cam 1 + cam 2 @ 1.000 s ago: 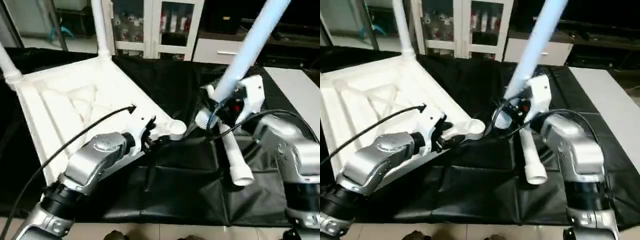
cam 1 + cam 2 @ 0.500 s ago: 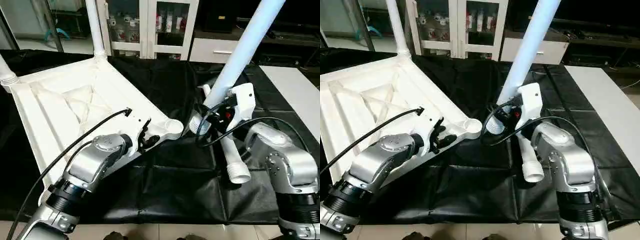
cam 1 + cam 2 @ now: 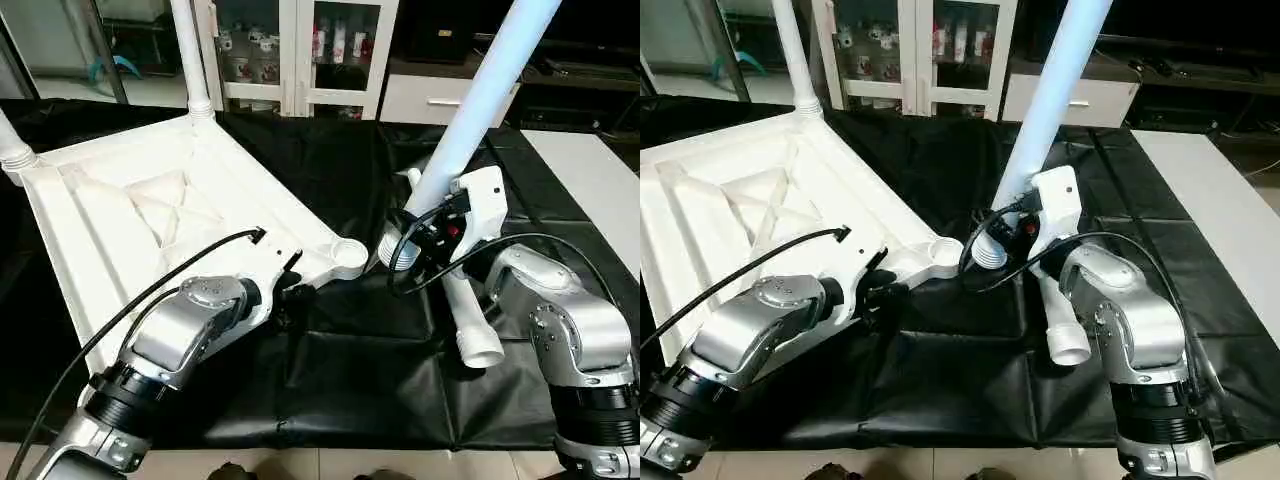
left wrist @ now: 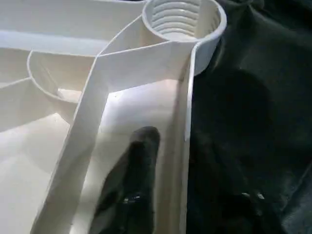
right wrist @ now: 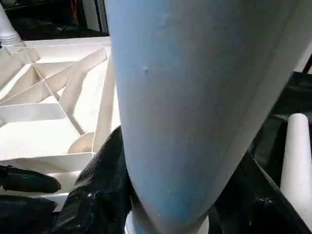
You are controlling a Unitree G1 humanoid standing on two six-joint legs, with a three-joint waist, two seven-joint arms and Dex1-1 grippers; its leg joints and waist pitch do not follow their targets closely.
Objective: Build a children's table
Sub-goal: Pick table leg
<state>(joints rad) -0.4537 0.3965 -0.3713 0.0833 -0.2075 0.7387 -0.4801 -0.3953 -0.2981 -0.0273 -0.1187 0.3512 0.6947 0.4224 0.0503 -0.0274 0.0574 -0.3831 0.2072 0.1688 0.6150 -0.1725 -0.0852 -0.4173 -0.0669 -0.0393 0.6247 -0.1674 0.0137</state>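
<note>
- On the black-covered surface [image 3: 360, 390] the tabletop [image 3: 120, 215] lies upside down: white plastic, rectangular, ribbed underside up, diagonal ribs crossing in its middle.
- Two legs stand upright in the far corner sockets: one far leg [image 3: 190, 55] near the cabinet [image 3: 300, 50], one at the left edge [image 3: 15, 145]. Both are white, round and tapered.
- Near corner socket [image 3: 351, 251] is empty; in the left wrist view its inner wall shows as a ring of threads [image 4: 178, 17].
- Left claw [image 3: 290, 297] sits on the tabletop's near edge, a little short of the empty socket. In the left wrist view one black finger [image 4: 139, 161] lies inside the rim wall [image 4: 187, 97], the other outside against the black cover; the wall stands between them. Narrowly parted; whether the fingers actually press the wall, cannot tell.
- Right claw [image 3: 425, 235] grips the held leg [image 3: 480, 100] near its threaded end [image 3: 393, 247], fingers closed round it. Leg tilts up and away to the right, looking pale blue in this light.
- Threaded end of the held leg hovers just beside the empty socket, to its right, apart from it.
- Fourth leg [image 3: 465, 315] lies flat on the surface under the right forearm, its open end [image 3: 480, 352] toward the near edge.
</note>
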